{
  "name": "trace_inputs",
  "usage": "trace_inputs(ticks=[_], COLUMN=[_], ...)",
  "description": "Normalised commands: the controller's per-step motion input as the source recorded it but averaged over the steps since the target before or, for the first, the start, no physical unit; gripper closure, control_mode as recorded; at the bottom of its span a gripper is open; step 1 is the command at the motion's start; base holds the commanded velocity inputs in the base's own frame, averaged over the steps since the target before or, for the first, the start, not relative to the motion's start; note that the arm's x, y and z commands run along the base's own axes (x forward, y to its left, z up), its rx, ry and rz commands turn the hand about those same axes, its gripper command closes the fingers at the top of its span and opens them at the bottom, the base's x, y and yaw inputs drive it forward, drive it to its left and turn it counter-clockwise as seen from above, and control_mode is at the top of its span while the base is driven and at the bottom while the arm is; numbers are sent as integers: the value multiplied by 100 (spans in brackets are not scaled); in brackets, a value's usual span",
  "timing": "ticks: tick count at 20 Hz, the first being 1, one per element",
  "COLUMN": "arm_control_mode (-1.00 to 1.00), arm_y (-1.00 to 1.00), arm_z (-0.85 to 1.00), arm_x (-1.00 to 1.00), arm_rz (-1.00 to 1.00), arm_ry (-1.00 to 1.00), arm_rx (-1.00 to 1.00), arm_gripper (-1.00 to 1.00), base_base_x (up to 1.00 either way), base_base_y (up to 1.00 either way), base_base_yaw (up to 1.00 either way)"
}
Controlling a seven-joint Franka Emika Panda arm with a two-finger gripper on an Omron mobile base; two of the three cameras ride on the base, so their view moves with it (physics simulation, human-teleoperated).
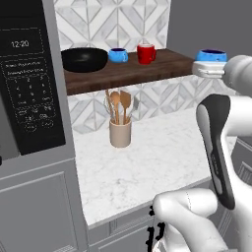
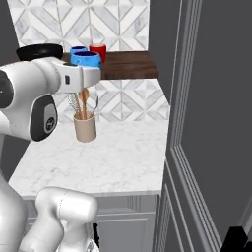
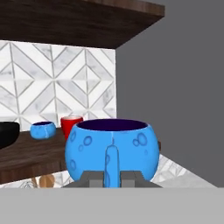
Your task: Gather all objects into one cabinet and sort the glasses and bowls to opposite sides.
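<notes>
Looking from the left base view, the end effector (image 1: 209, 66) sits at the right end of the dark wood shelf (image 1: 128, 74), its fingers hidden behind the white hand; a blue cup (image 1: 212, 55) rides on top of it, clamped by the handle as the hand view shows. On the shelf stand the black bowl (image 1: 84, 59) at the left, a second blue cup (image 1: 118, 55) beside it, and the red mug (image 1: 146, 53) next along. The robot's forearm cuts off the shelf's right end. Below, a beige utensil holder (image 1: 120, 133) with wooden spoons stands on the white marble surface (image 1: 147, 167). A black microwave (image 1: 29, 83) fills the left side, its keypad too blurred to read apart from the clock.

From the right base view, the held blue cup (image 2: 86, 59) is raised in front of the shelf (image 2: 130, 64), hiding most of the other blue cup (image 2: 77, 49). The bowl (image 2: 39, 51) is partly cut by the arm; the red mug (image 2: 98, 50) shows behind. The utensil holder (image 2: 85, 128) stands on the surface (image 2: 108, 157) under the hand. A tall grey panelled door (image 2: 211, 123) covers the right side.

In the hand view, the held cup (image 3: 114, 146) is close up, its handle pinched between the closed fingertips (image 3: 92, 178). Beyond it, the red mug (image 3: 71, 127), the far blue cup (image 3: 43, 130) and the edge of the bowl (image 3: 8, 133), cut by the frame, rest on the shelf (image 3: 26, 159). Another dark board (image 3: 78, 22) runs overhead against the diamond-tiled wall (image 3: 57, 78).
</notes>
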Motion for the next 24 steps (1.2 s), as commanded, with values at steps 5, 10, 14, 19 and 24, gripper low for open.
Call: trace_inputs(ticks=[5, 10, 14, 19, 24], arm_control_mode=[-100, -100, -100, -100, -100], arm_y=[0, 0, 0, 0, 0], arm_z=[-3, -7, -11, -18, -10], arm_x=[24, 34, 33, 26, 28], arm_rz=[3, 3, 2, 2, 0], arm_ry=[4, 0, 0, 1, 4], arm_rx=[0, 0, 0, 0, 0], arm_gripper=[100, 100, 100, 100, 100], base_base_x=[0, 0, 0, 0, 0], base_base_y=[0, 0, 0, 0, 0], base_base_yaw=[0, 0, 0, 0, 0])
